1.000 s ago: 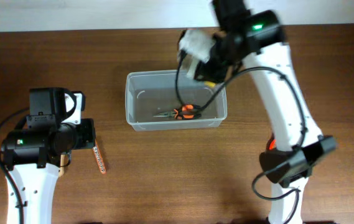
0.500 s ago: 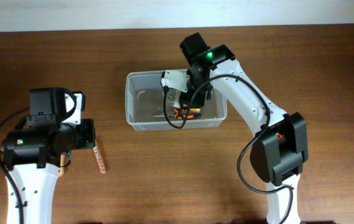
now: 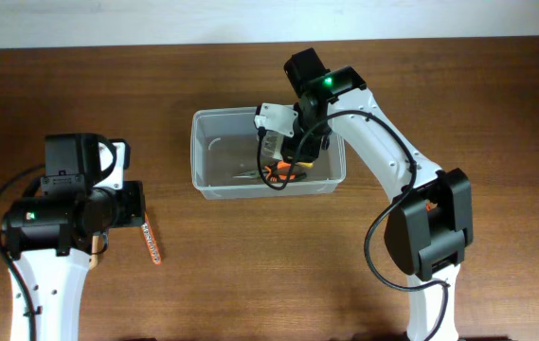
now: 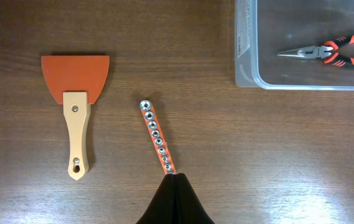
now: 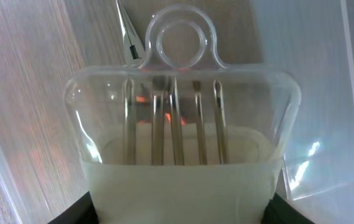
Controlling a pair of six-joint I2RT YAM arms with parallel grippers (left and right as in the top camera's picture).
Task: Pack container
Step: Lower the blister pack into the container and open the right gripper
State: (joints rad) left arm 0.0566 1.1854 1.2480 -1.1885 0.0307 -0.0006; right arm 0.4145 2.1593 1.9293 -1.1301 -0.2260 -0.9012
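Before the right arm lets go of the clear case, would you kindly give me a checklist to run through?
1. Grip: right gripper shut on clear case: ok.
2. Position: case over the container, inside its rim: ok.
3. Landing spot free: not ok, pliers lie just beneath.
4. Height of case above container floor: cannot tell.
5. Clearance: left gripper away from container, over the socket rail: ok.
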